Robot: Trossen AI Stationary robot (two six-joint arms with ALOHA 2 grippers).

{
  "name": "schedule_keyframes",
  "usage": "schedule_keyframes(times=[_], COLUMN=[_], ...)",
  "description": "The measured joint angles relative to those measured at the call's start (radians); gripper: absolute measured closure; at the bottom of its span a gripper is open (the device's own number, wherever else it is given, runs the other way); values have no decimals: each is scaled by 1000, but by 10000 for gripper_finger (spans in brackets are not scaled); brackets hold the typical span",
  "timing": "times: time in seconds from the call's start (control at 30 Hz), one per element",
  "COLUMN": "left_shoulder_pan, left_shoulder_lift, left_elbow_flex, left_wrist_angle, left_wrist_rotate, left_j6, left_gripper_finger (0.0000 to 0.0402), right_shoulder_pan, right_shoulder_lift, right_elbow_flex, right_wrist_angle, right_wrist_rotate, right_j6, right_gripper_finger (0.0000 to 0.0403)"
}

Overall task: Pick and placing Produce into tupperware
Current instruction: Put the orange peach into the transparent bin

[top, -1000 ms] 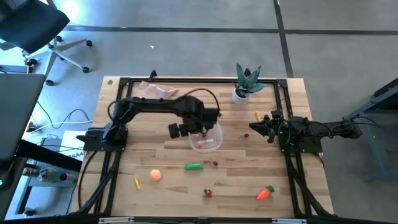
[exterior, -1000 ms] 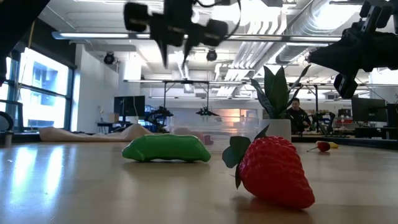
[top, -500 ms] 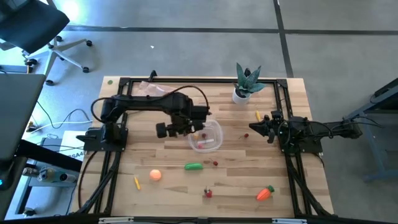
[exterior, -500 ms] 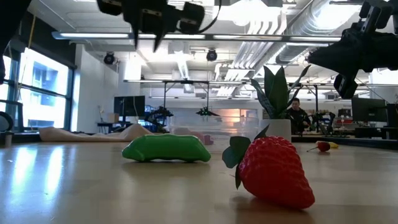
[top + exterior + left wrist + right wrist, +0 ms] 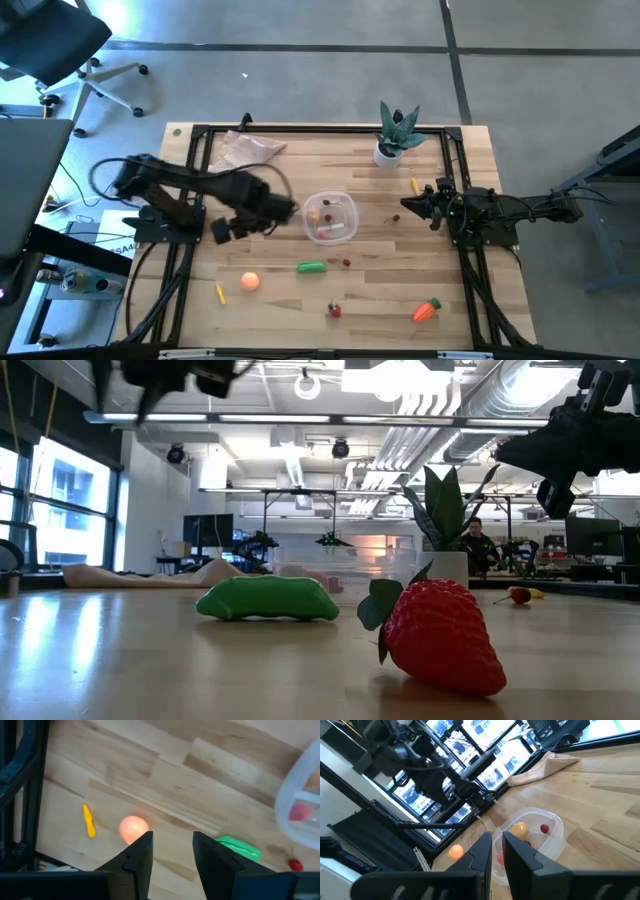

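Note:
My left gripper (image 5: 265,218) hangs open above the table, left of the clear round tupperware (image 5: 330,217); its two fingers frame bare wood (image 5: 172,865). The tupperware holds a yellow piece (image 5: 519,829) and small red pieces (image 5: 544,828). On the table lie the orange ball (image 5: 249,282), green pepper (image 5: 311,267), a yellow piece (image 5: 220,293), the strawberry (image 5: 335,310) and the carrot (image 5: 427,311). My right gripper (image 5: 405,206) waits shut, raised, right of the tupperware.
A spiky plant in a white pot (image 5: 397,132) stands near the far edge, and a beige cloth (image 5: 250,147) lies at the far left. Small red pieces (image 5: 347,263) (image 5: 394,216) and a yellow bit (image 5: 415,186) lie loose. Black frame rails (image 5: 190,260) run along both sides.
My left gripper has drawn back from over the tupperware toward the table's left edge and slightly toward the near edge, leaving the container uncovered. The right arm has kept still, and the produce on the table has not moved.

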Motion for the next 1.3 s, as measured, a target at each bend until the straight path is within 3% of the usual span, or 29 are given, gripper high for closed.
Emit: schedule_keyframes(times=[0.17, 0.33, 0.63, 0.87, 1.1, 1.3], left_shoulder_pan=[-116, -236, -334, -330, -331, -331], left_shoulder_lift=[-186, -329, -317, -214, -172, -172], left_elbow_flex=[-212, -392, -551, -555, -555, -555], left_wrist_angle=[110, 283, 651, 695, 700, 689], left_wrist_rotate=[-2, 4, -7, 7, 7, 8], left_j6=[-166, -444, -946, -971, -966, -841], left_gripper_finger=[273, 273, 273, 269, 217, 247], right_shoulder_pan=[0, 0, 0, 0, 0, 0], right_shoulder_lift=[0, 0, 0, 0, 0, 0], right_elbow_flex=[0, 0, 0, 0, 0, 0], right_wrist_angle=[0, 0, 0, 0, 0, 0], right_wrist_rotate=[0, 0, 0, 0, 0, 0], right_j6=[0, 0, 0, 0, 0, 0], right_gripper_finger=[366, 366, 366, 366, 366, 366])
